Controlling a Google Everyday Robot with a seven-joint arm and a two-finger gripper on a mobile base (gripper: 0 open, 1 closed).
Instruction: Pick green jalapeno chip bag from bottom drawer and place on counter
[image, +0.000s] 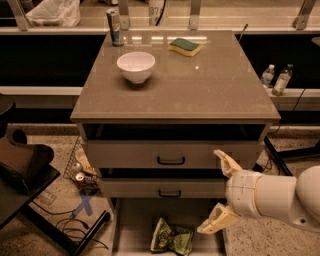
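Gripper (220, 194) fingers spread, empty, just right of green jalapeno chip bag (172, 236) lying in bottom drawer (134, 222). Counter (200, 90) holds white bowl (136, 66), sponge (184, 46), can (115, 27).

White bowl (135, 65), green-and-yellow sponge (184, 46), tall can (115, 27); two bottles (282, 81) at right; small cans (77, 172) lower left

Gripper: the gripper (222, 194), fingers spread, hangs above the bottom drawer's (131, 225) right rail.
Drawer floor: bare left of the green jalapeno chip bag (171, 236).
Overhead: 2 upper drawers (170, 154) cover its rear.
Counter (210, 92): front and right bare; white bowl (136, 66), sponge (184, 46), can (115, 26) behind.
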